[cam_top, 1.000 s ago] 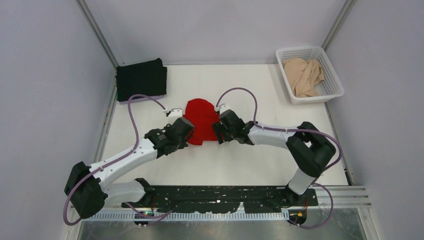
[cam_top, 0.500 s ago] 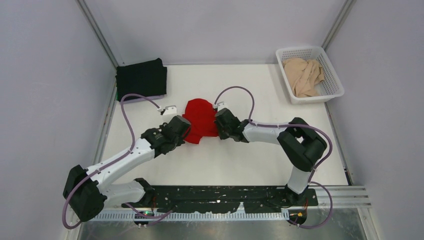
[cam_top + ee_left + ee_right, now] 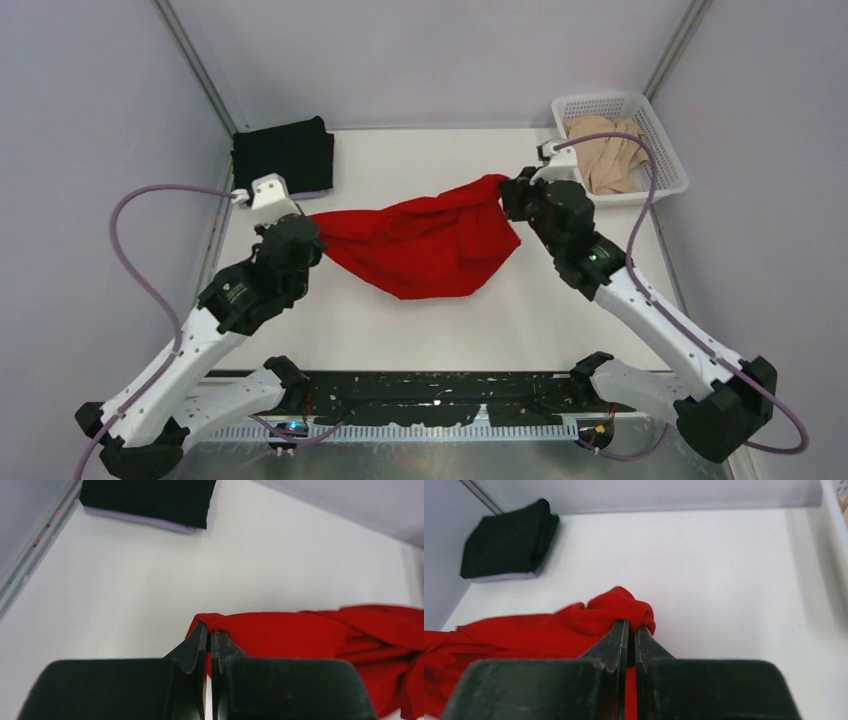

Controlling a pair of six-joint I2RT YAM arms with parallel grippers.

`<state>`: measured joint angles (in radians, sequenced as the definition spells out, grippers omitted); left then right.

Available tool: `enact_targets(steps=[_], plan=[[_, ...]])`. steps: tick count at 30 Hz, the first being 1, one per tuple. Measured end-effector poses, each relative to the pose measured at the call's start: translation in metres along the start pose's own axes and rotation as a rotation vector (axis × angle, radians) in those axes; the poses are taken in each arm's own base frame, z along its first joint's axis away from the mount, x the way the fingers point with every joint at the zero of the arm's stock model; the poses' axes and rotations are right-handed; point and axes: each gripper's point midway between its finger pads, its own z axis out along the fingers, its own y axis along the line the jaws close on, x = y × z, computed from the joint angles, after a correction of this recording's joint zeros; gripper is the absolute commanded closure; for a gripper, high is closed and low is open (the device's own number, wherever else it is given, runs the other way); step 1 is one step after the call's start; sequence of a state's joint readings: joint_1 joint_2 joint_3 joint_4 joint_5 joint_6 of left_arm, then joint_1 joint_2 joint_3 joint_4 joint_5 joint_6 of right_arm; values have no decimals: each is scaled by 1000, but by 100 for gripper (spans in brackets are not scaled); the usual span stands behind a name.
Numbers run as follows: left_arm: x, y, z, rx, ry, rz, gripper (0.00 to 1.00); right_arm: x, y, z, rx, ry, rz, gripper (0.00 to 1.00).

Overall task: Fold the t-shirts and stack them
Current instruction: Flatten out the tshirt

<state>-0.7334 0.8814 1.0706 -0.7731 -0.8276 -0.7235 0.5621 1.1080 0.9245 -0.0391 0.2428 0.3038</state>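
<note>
A: Where is the red t-shirt [image 3: 425, 245]?
B: It is stretched between the two arms, over the middle of the table [image 3: 420, 335], sagging low. The left gripper [image 3: 209, 630] is pinched tight on its left end, the right gripper [image 3: 631, 625] on its right end — both pairs of fingers closed on cloth.
A: And the others?
B: The black t-shirt [image 3: 283, 155] lies folded in the far left corner, on a lavender one [image 3: 150, 524]. The beige t-shirt [image 3: 605, 152] is crumpled in the basket [image 3: 598, 102].
</note>
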Motion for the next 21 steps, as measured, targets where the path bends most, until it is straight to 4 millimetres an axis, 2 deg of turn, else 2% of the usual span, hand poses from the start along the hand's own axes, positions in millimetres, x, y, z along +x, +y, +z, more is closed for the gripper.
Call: enact_targets(steps=[4,7,11,16,19,21], plan=[[-47,13,-26,45,-137,-73,100,-49,-1,-45,-29,-142,7,95],[-70,22,-42,84,-213,-113,100,-71,-2,-75,-50,-210,7,95],[-92,36,-62,124,-294,-170,100,-88,-5,-109,-70,-273,16,95],[-97,44,-67,122,-323,-188,100,-90,-9,-130,-75,-290,37,95],[-87,45,-59,92,-309,-171,100,-87,-13,-134,-59,-282,62,95],[-76,42,-50,72,-286,-153,100,-76,-17,-129,-37,-248,81,94]])
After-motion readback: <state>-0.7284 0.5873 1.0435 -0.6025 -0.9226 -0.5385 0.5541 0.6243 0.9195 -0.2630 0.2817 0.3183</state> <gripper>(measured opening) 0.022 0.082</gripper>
